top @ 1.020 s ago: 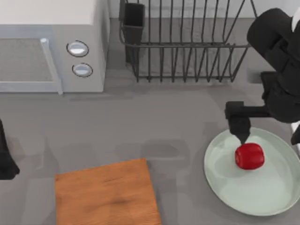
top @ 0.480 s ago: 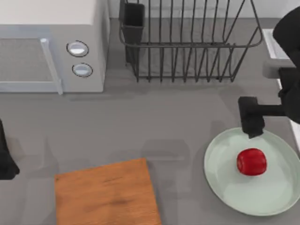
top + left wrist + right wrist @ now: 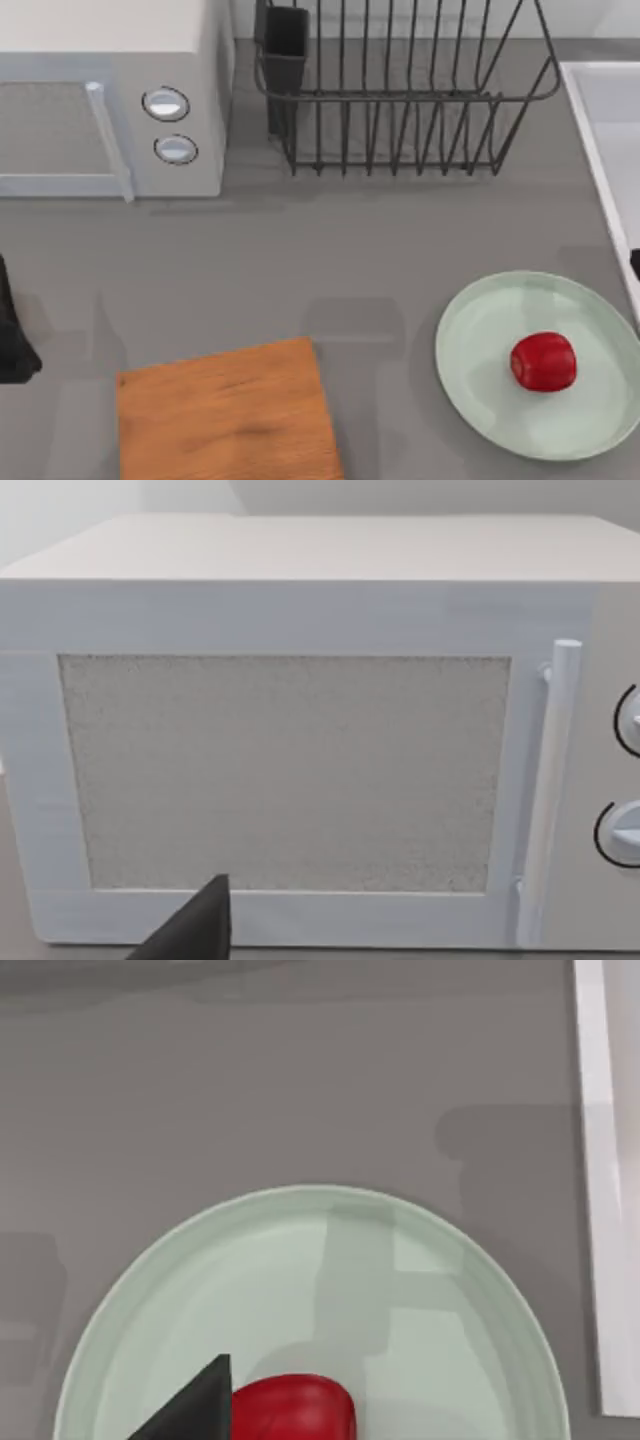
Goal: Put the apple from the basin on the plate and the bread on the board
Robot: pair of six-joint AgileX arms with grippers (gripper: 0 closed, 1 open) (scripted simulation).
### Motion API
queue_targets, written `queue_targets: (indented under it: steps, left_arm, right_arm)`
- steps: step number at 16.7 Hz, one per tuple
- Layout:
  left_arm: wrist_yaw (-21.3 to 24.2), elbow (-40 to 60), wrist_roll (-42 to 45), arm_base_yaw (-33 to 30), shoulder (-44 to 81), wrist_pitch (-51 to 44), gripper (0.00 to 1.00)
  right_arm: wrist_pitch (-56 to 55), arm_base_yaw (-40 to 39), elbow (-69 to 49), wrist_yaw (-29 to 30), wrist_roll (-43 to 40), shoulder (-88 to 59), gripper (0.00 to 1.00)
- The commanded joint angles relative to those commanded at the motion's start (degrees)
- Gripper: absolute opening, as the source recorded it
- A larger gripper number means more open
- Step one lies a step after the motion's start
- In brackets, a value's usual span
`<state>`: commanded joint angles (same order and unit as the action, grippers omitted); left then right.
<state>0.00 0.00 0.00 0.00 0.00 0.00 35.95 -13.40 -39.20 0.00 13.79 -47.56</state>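
Note:
The red apple (image 3: 543,361) lies free on the mint-green plate (image 3: 480,340) at the right of the table, near the plate's middle. The right wrist view looks down on the plate (image 3: 200,1290) and the apple (image 3: 295,1408), with a dark part of my right gripper (image 3: 190,1410) just beside the apple, apart from it. The orange-brown board (image 3: 228,412) lies bare at the front, left of the plate. The white basin (image 3: 600,130) runs along the right edge. The bread is out of view. My left arm (image 3: 10,345) is parked at the left edge.
A white microwave (image 3: 110,100) stands at the back left, and the left wrist view faces its door (image 3: 290,770). A black wire dish rack (image 3: 400,90) stands at the back, between the microwave and the basin. Grey countertop lies between the board and the plate.
My right arm has pulled back to the right, off the plate and out of the top view. The apple has stayed on the plate, rolling slightly right. The left arm has not moved.

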Motion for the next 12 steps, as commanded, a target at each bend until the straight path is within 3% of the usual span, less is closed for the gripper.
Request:
queue_targets:
  steps: [7, 12]
  left_arm:
    - [0.0, 0.0, 0.0, 0.0, 0.0, 0.0, 1.00]
    - [0.0, 0.0, 0.0, 0.0, 0.0, 0.0, 1.00]
  right_arm:
    - [-25.8, 9.6, 28.6, 0.0, -9.8, 36.0, 1.00]
    - [-35.6, 13.3, 38.8, 0.0, -13.6, 47.2, 1.00]
